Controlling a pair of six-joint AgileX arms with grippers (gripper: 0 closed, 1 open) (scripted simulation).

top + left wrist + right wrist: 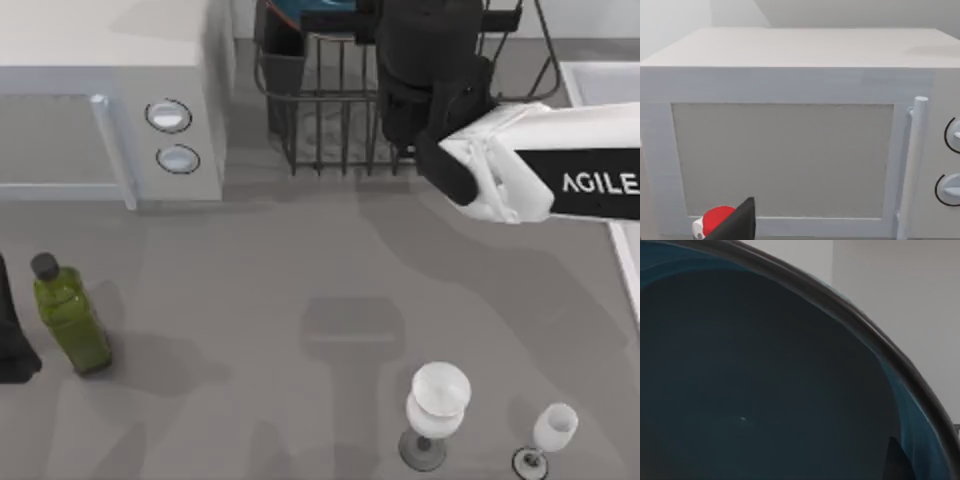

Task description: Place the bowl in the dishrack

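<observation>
The teal-blue bowl [298,12] sits at the far left end of the dark wire dishrack [330,120], mostly covered by my right arm [520,170]. My right gripper [350,18] reaches over the rack from the right. In the right wrist view the bowl's dark inside and rim [765,380] are very close, and one dark fingertip [896,460] lies against the inner wall near the rim. The gripper appears open, not shut on the bowl. My left gripper [735,225] is parked at the table's left edge, facing the microwave.
A pale microwave [100,90] stands at the back left beside the rack, whose black utensil cup [282,75] is at its left corner. A green bottle [70,315] stands front left. Two white stemmed glasses [437,400] [550,430] stand front right. A red object [715,220] lies before the microwave.
</observation>
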